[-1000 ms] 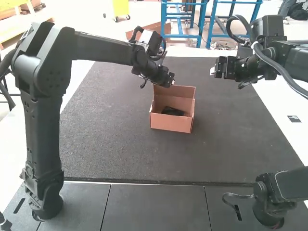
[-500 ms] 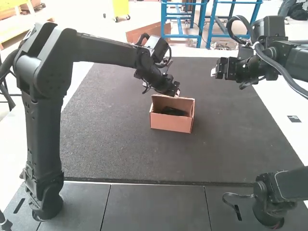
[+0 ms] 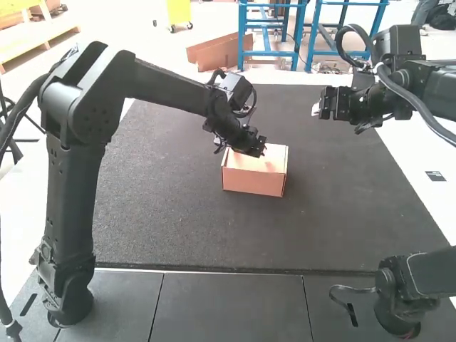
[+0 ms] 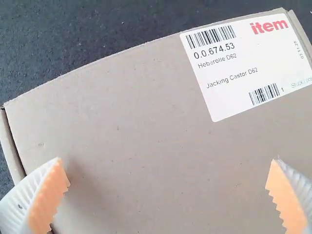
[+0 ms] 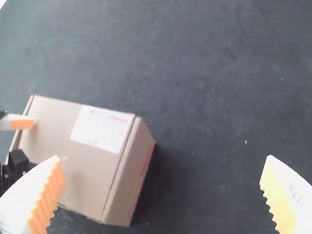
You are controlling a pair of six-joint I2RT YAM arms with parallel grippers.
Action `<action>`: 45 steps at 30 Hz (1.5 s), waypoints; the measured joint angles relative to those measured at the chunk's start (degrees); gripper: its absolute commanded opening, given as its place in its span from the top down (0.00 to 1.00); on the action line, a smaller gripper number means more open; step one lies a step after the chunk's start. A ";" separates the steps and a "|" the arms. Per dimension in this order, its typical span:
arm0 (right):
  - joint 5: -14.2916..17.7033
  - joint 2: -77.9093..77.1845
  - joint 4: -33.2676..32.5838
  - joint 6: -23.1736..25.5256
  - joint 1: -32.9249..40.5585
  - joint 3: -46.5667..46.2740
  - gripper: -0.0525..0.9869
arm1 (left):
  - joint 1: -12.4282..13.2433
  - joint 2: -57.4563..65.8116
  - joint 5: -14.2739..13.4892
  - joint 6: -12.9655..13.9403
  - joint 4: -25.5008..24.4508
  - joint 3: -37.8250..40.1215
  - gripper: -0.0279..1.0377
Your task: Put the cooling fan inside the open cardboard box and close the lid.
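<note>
The cardboard box (image 3: pixel 254 169) stands mid-mat with its lid flat down; the fan is hidden inside it. My left gripper (image 3: pixel 249 142) rests over the lid's far edge, open, its orange pads (image 4: pixel 46 195) spread wide above the brown lid (image 4: pixel 146 146) with a white label (image 4: pixel 243 63). My right gripper (image 3: pixel 318 103) hangs open, high and to the right of the box, apart from it. The right wrist view looks down on the shut box (image 5: pixel 92 156), with the right gripper (image 5: pixel 161 195) holding nothing.
The dark mat (image 3: pixel 157 199) covers the table around the box, with free room on all sides. Its right edge (image 3: pixel 420 206) meets a pale floor strip. The right arm's base (image 3: pixel 406 292) sits at the near right.
The left gripper pushed the upright lid forward and down; the box went from open, with the fan showing, to shut. The right arm stayed in place.
</note>
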 measured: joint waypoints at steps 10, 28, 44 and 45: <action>0.09 0.00 2.10 -0.22 0.00 0.00 0.06 | 1.81 -6.12 0.20 -0.61 -6.69 9.90 0.06; 4.17 -9.07 27.39 -1.46 -0.02 -8.28 0.07 | 6.93 -36.24 -5.86 6.88 36.26 -24.70 0.06; 5.92 -23.54 32.96 -1.73 -0.04 -25.20 0.07 | 14.34 -58.64 -6.84 12.61 48.37 -53.13 0.06; 6.23 -24.70 33.40 -1.99 -0.04 -26.18 0.07 | 14.51 -59.95 -6.82 12.98 48.87 -54.38 0.06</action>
